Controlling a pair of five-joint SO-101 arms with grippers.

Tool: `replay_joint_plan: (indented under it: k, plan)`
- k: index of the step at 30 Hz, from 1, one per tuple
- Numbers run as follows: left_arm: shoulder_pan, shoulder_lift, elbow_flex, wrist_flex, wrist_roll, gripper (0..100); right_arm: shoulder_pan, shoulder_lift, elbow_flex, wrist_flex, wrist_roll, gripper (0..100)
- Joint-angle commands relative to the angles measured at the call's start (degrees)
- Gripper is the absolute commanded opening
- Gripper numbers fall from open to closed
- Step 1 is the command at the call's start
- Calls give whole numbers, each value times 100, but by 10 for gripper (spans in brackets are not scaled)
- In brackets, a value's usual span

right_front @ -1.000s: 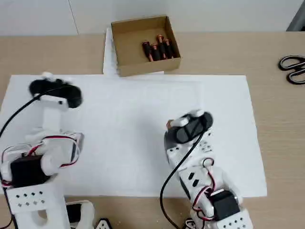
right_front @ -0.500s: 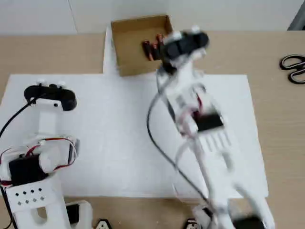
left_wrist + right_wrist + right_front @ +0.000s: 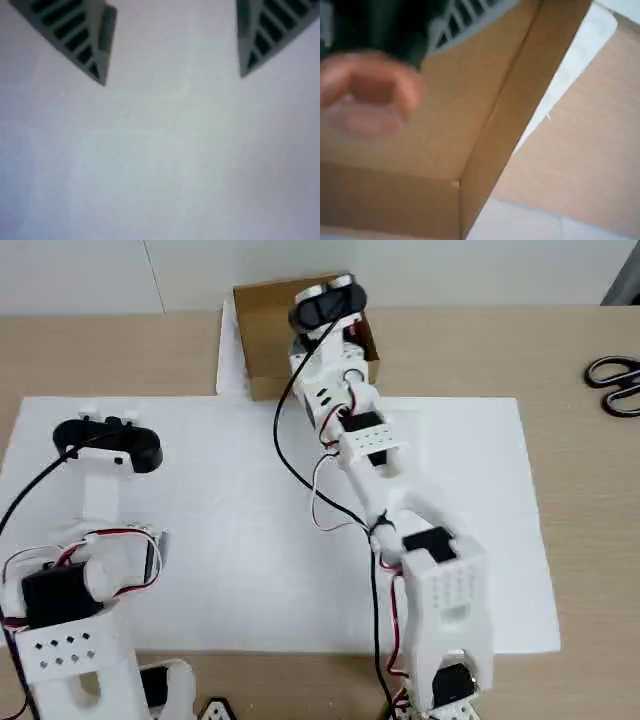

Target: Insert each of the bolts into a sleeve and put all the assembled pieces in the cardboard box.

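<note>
Here's the assembled piece (image 3: 367,95), a blurred orange bolt head poking out of a dark sleeve, hanging right over the brown floor of the cardboard box (image 3: 262,340). The right gripper (image 3: 322,312) has it, jaws pinched in on the sleeve, one ribbed grey finger (image 3: 465,20) tight alongside, and a corner of the box wall rising just behind. From the high view, that right arm is stretched long across the white sheet (image 3: 250,520), its gripper over the box at the far edge of the table (image 3: 580,490). Over on the other side, the left gripper (image 3: 172,79) hangs above bare white sheet, fingers spread wide apart, nothing between them, well away from the box. Off at the far right edge, a pair of scissors (image 3: 612,383) lies on the wood.
</note>
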Motion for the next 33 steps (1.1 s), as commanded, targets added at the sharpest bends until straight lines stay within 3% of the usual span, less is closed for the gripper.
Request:
replay_joint_plan:
  k: [1,5,12,27,33]
  plan:
    - [-44,-62,-31,0,-26,164,-57,391,-949,-198,-53,9]
    - [-44,-62,-57,-9,167,164,-66,796,-1424,-171,-53,24]
    - [-26,-62,-57,-9,185,164,-251,998,-1521,-154,-35,210]
    - [-35,-62,-84,-9,176,164,-312,558,-1565,-119,-26,214]
    - [-35,-62,-892,35,193,165,145,-1244,-1547,1745,-44,214]
